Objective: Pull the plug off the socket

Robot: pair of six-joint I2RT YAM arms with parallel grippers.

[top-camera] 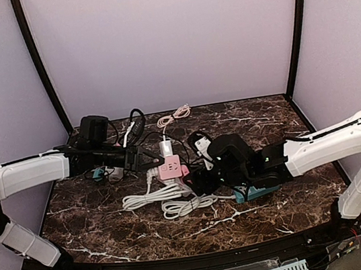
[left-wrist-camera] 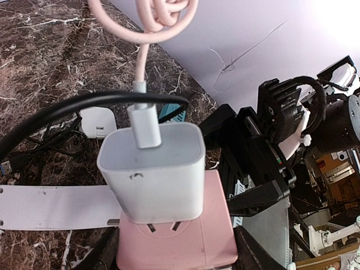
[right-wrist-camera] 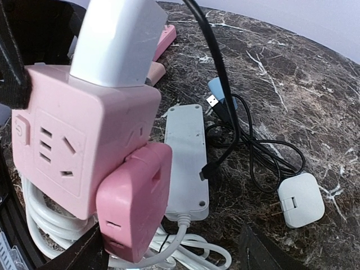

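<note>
Plug (left-wrist-camera: 152,169) atop pink socket (left-wrist-camera: 185,247), prongs hidden

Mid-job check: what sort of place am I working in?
Probably a robot test booth in a lab: plain lilac walls enclose the marble-pattern table, and workshop clutter shows beyond the pink socket cube.

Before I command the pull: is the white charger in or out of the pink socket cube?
In: white charger sits flush on the pink socket cube; no prongs show.
</note>
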